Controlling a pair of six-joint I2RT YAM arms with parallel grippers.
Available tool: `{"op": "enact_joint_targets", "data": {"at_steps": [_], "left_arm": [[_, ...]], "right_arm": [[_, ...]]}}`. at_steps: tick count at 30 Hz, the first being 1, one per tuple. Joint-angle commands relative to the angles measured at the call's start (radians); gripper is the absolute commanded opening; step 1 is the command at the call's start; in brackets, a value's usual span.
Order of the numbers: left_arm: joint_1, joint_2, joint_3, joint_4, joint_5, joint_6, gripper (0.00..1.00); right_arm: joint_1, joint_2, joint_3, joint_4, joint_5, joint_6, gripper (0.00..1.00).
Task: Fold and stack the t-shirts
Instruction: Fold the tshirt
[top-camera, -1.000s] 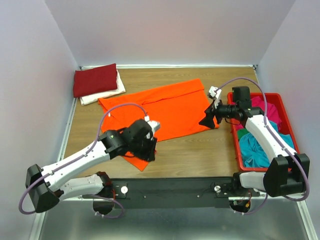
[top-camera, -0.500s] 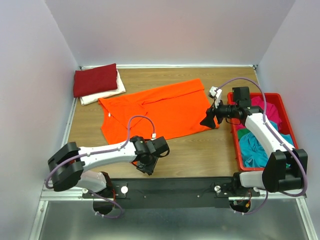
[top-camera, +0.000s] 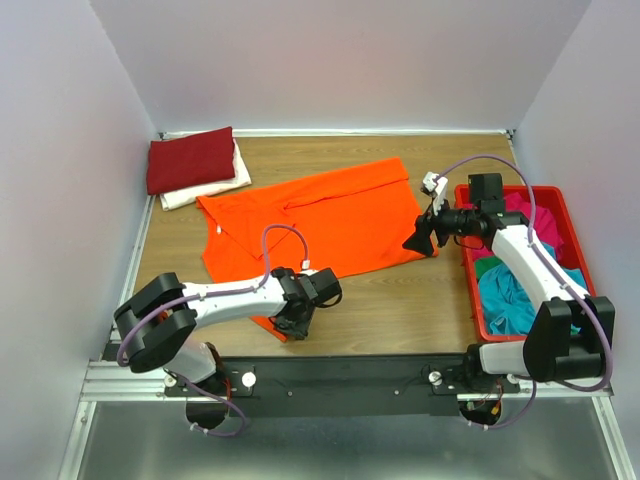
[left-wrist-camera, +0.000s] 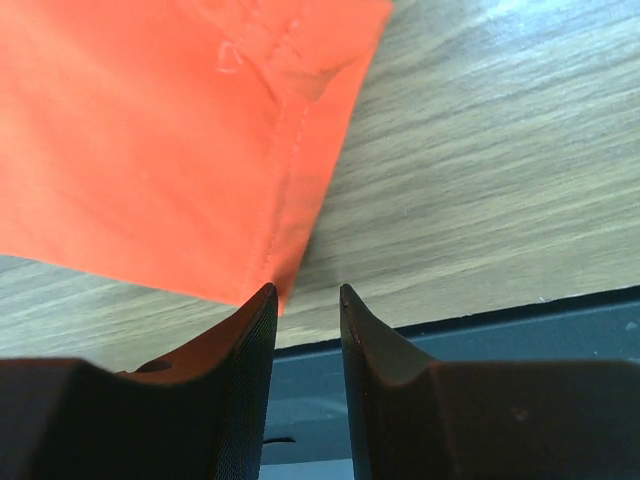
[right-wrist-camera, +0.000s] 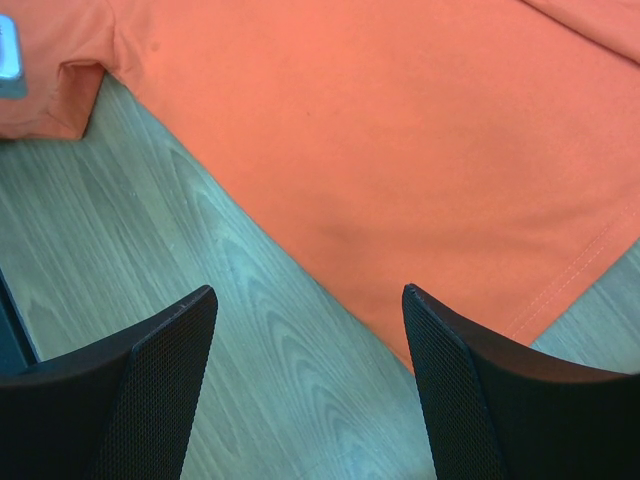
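Six t-shirts showed. At the far left corner one folded dark red shirt (top-camera: 190, 158) lay on one folded white shirt (top-camera: 210, 188). One orange shirt (top-camera: 320, 212) was spread flat mid-table. Three more, magenta pink (top-camera: 525, 212), green and teal (top-camera: 510, 295), sat crumpled in the single red tray (top-camera: 577, 240) at the right.

The left gripper (left-wrist-camera: 305, 290), jaws narrow with nothing between them, sat at the orange shirt's near corner, close to the near edge of the table (top-camera: 400, 300). The right gripper (right-wrist-camera: 308, 292), jaws wide and empty, hovered over the orange hem's right corner, just beside the tray. Bare wood lay between the two grippers.
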Motion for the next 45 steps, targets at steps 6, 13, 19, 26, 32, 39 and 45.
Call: {"op": "enact_joint_targets", "data": {"at_steps": [6, 13, 19, 26, 32, 39, 45], "left_arm": [[0.039, -0.051, -0.040, 0.004, -0.024, 0.017, 0.39], [0.050, -0.037, -0.043, -0.002, 0.001, 0.037, 0.39], [0.057, -0.002, -0.030, -0.008, 0.004, 0.060, 0.36], [0.062, 0.032, -0.022, -0.013, 0.010, 0.074, 0.27], [0.062, 0.005, -0.001, -0.010, 0.005, 0.074, 0.10], [0.062, -0.057, 0.036, 0.001, 0.036, 0.100, 0.00], [0.062, -0.086, 0.021, 0.013, 0.036, 0.104, 0.00]], "right_arm": [[-0.009, 0.022, -0.012, -0.026, -0.023, 0.000, 0.81], [-0.016, 0.024, -0.010, -0.028, -0.029, 0.000, 0.81], [-0.029, 0.013, -0.010, -0.031, -0.044, 0.000, 0.81], [-0.042, -0.007, -0.007, -0.034, -0.064, 0.000, 0.81], [-0.047, -0.012, -0.009, -0.040, -0.063, -0.009, 0.81], [-0.047, -0.013, -0.032, -0.077, -0.050, -0.129, 0.81], [-0.045, -0.013, -0.029, -0.238, 0.065, -0.523, 0.75]]}}
